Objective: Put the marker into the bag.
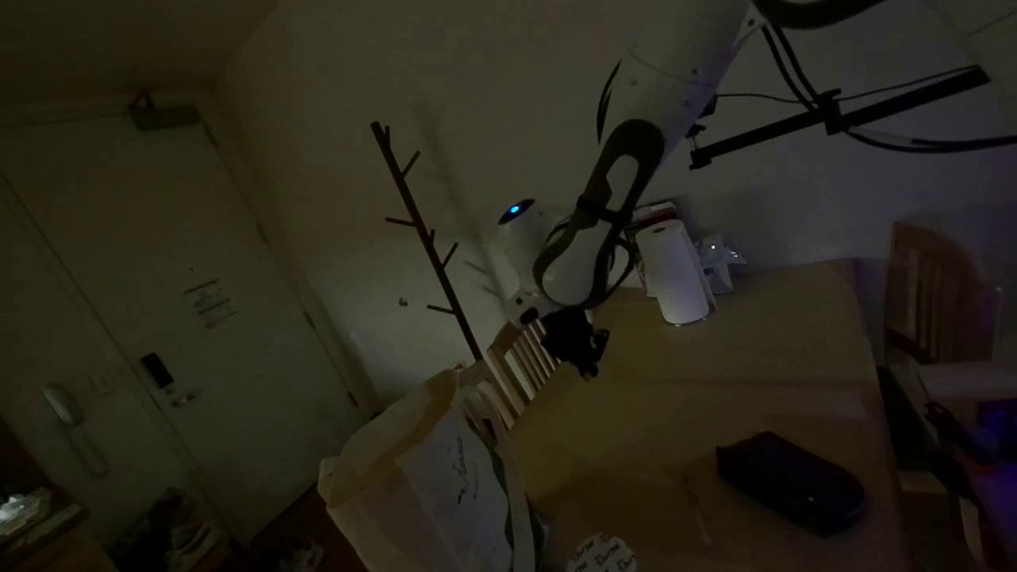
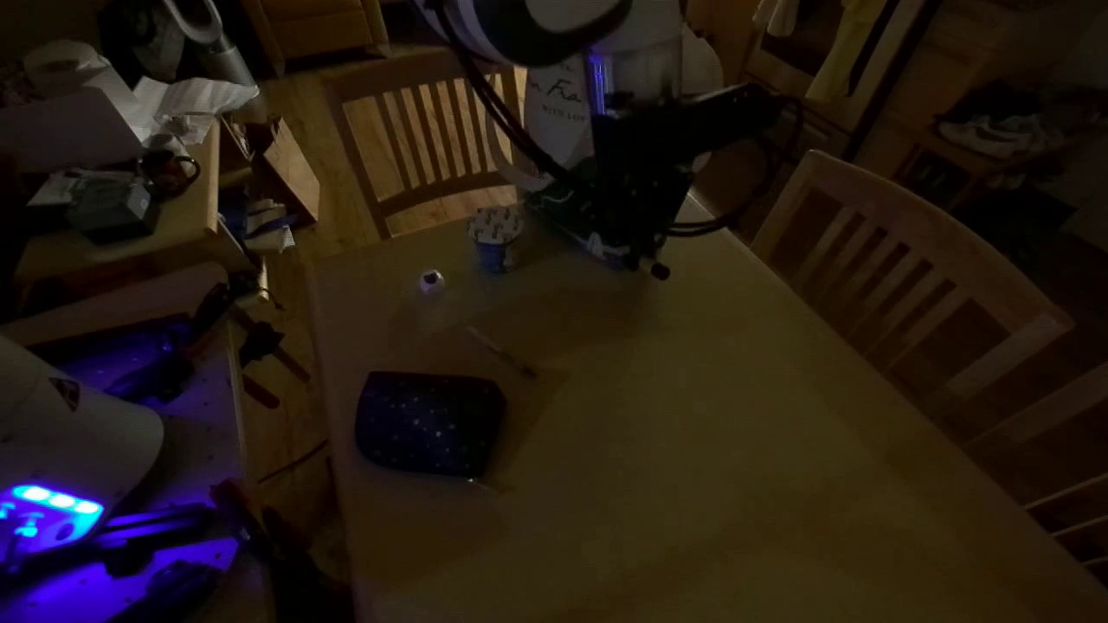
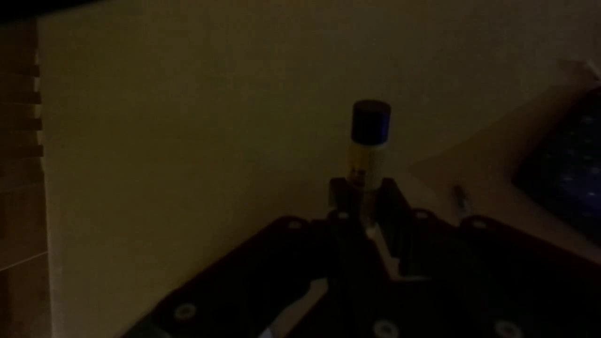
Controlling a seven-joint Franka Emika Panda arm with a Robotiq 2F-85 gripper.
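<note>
Marker, qty 1: dk cap, pale yellowish body; held by gripper, fingers drawn in close on the body, one each side, cap end jutting past the tips; aloft over tbl. Carrier bag, qty 1, in an exterior view partly hidden behind gripper: pale, script lettering, strap, mouth open; at tbl end. Pouch, qty 1: dk blue w/ light dots; lies on tbl near edge. Pen-like item, qty 1: thin, flat on tbl, just beside pouch, apart from it; exact kind unclear. Cup, qty 1: patterned lid, upright, near carrier bag. Sm. white item, qty 1: on tbl near cup; kind unclear, too dim. Paper-towel roll, qty 1: white, standing on tbl, well apart from pouch. Chairs: wood, slatted backs, set about tbl. Coat stand, qty 1: dk, pegged, by wall. Door, qty 1: pale, closed, w/ dk lock plate & handle.
</note>
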